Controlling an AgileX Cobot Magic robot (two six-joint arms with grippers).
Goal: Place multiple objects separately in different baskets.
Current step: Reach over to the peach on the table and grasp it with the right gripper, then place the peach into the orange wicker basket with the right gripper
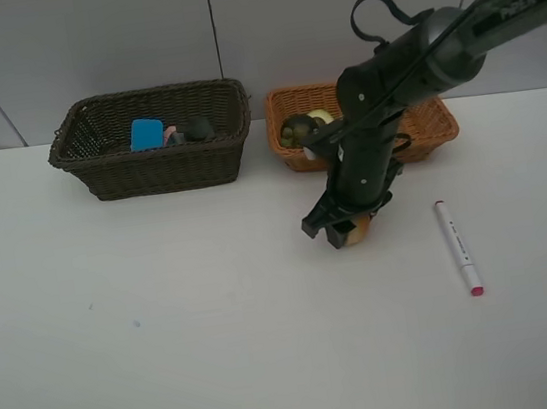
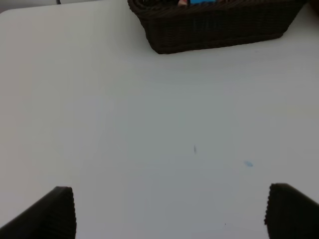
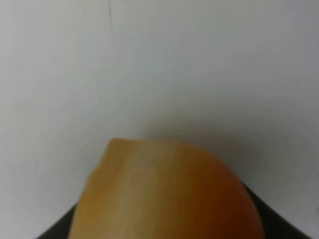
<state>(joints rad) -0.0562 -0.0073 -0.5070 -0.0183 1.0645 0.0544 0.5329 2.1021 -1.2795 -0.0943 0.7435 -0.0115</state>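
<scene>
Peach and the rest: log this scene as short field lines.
peach: on table, between the right gripper's jaws
right grip: closed on the peach
left gripper: open, over bare table
marker: lying on table, right of peach
dark basket: holds blue eraser and other items
tan basket: holds fruit, partly hidden by arm
</scene>
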